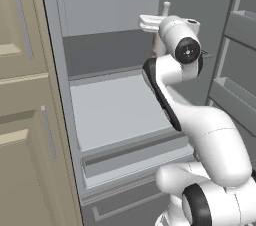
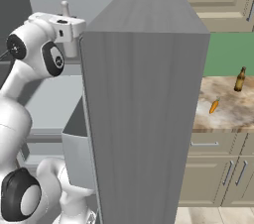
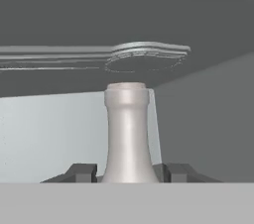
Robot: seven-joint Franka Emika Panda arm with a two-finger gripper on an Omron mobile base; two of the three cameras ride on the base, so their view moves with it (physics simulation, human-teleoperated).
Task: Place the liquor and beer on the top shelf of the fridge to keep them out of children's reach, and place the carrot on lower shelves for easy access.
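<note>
liquor point(image 3: 127, 134): upright, neck up | end effector point(image 3: 128, 172): pinching liquor | inside fridge point(image 1: 60, 70)

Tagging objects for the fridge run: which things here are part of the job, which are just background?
Job: liquor in the pincer; beer and carrot on the counter; fridge.
Background: beige cabinets; green wall.

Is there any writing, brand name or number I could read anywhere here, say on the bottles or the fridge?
None can be read.
Beer bottle on the counter: its label is too small to make out.
Liquor bottle between the gripper's fingers: plain, no lettering on what shows.
Fridge: no markings visible.
</note>
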